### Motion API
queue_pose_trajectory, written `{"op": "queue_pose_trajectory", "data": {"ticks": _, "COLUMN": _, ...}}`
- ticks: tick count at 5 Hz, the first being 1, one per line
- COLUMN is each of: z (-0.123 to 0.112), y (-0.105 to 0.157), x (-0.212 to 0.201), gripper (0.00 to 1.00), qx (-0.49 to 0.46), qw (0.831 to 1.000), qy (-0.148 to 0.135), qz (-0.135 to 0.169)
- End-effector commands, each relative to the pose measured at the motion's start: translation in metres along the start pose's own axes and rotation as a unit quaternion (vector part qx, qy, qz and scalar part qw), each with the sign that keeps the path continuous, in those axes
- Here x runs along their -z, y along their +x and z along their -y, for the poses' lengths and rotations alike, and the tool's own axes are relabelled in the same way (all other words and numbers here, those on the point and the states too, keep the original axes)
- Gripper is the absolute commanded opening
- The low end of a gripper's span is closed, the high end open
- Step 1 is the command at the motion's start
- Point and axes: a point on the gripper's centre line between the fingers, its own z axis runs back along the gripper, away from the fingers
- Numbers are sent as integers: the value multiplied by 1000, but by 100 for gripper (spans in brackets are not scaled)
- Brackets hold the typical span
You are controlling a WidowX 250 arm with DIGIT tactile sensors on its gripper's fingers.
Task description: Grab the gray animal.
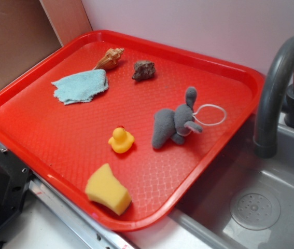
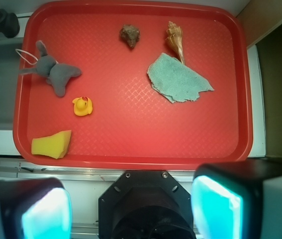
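Note:
The gray animal (image 1: 175, 122) is a soft plush with a long ear and a thin white loop cord. It lies on the right side of the red tray (image 1: 22, 140). In the wrist view the gray animal (image 2: 53, 72) lies at the tray's upper left. My gripper (image 2: 131, 211) hangs high above the counter, short of the tray's near rim (image 2: 131, 162). It is open, and its two teal pads (image 2: 215, 209) stand wide apart with nothing between them. The exterior view does not show the gripper.
On the tray lie a yellow rubber duck (image 2: 82, 106), a yellow sponge (image 2: 51, 144), a teal cloth (image 2: 176, 78), a brownish rock (image 2: 130, 35) and a seashell (image 2: 175, 41). A gray sink (image 1: 255, 207) with a faucet (image 1: 276, 88) sits beside the tray.

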Motion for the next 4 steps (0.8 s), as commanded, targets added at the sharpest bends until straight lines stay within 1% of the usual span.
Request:
{"op": "queue_pose_trajectory", "data": {"ticks": 1, "z": 0, "y": 0, "x": 0, "gripper": 100, "qx": 0, "qw": 1000, "qy": 0, "qz": 0}}
{"op": "queue_pose_trajectory", "data": {"ticks": 2, "z": -4, "y": 8, "x": 8, "gripper": 100, "qx": 12, "qw": 999, "qy": -4, "qz": 32}}
{"op": "queue_pose_trajectory", "data": {"ticks": 3, "z": 1, "y": 20, "x": 15, "gripper": 100, "qx": 62, "qw": 997, "qy": 3, "qz": 47}}
{"op": "queue_pose_trajectory", "data": {"ticks": 4, "z": 22, "y": 36, "x": 24, "gripper": 100, "qx": 143, "qw": 988, "qy": 3, "qz": 64}}
